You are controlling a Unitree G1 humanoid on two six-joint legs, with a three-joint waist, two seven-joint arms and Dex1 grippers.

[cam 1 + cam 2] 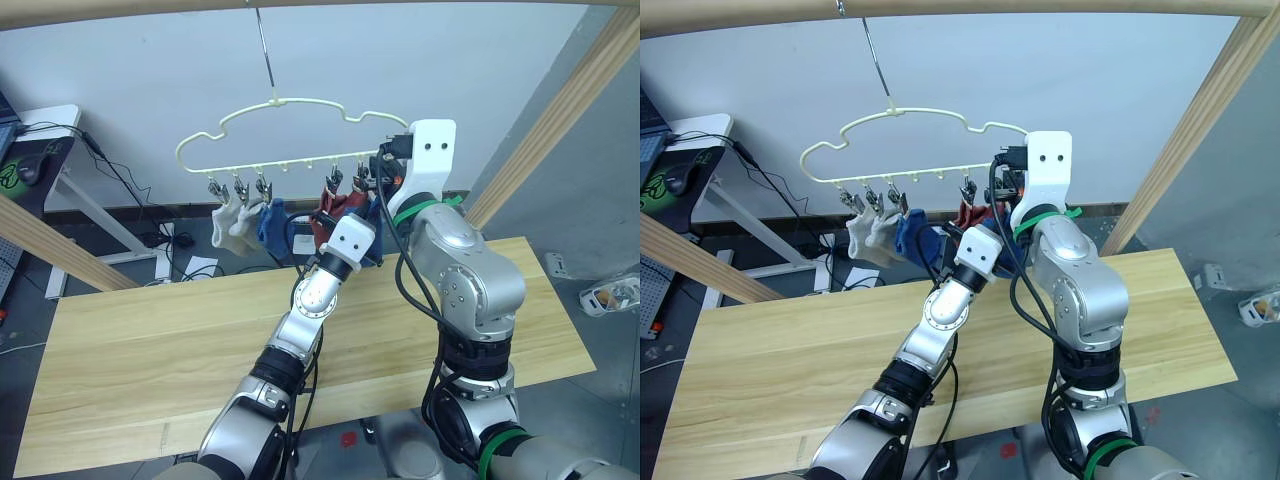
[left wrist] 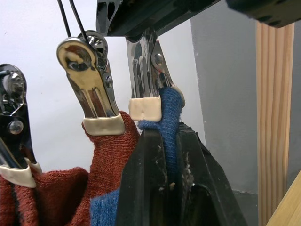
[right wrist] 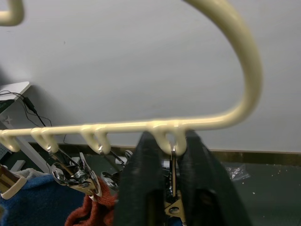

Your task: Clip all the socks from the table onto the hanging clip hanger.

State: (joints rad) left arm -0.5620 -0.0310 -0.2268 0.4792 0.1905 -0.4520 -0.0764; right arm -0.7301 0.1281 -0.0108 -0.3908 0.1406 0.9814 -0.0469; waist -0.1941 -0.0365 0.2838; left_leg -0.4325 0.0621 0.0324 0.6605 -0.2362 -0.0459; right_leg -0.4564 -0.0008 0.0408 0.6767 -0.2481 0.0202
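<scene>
Left gripper (image 2: 171, 176) clenched on blue sock (image 2: 170, 117), feeding its cuff into the end clip (image 2: 146, 70) of the clip hanger (image 1: 300, 160); right gripper (image 3: 170, 188) squeezes that clip (to open it).

My two head cameras look forward and down over my arms onto the clip hanger (image 1: 300, 135), sharing almost one scene. My left wrist camera sits very close beneath its end clip (image 2: 149, 77), facing up. My right wrist camera looks at the hanger's bar from close by.
</scene>
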